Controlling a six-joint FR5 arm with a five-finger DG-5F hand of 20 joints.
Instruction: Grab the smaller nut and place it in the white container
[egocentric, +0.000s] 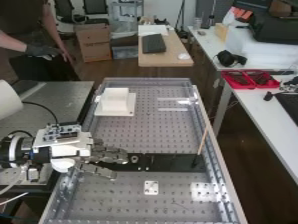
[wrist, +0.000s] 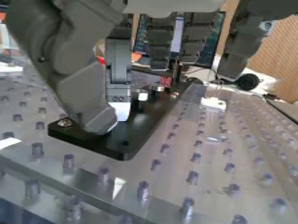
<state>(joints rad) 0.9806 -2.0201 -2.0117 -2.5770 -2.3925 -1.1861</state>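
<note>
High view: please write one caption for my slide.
Robot hand, fingers extended, over one end of a black plate, with a white box farther back.

White arm (egocentric: 8, 102), dark grey fingers (egocentric: 110, 155)

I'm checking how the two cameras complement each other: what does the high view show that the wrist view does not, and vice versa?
High view: the white rounded arm section at the left edge, and a brown cardboard box in the room behind.

Wrist view: a brown ribbed wall panel, and a round metal piece on one end of the black rectangular plate.

Both: that plate, the dark grey robot hand, and the black headphones.
</note>
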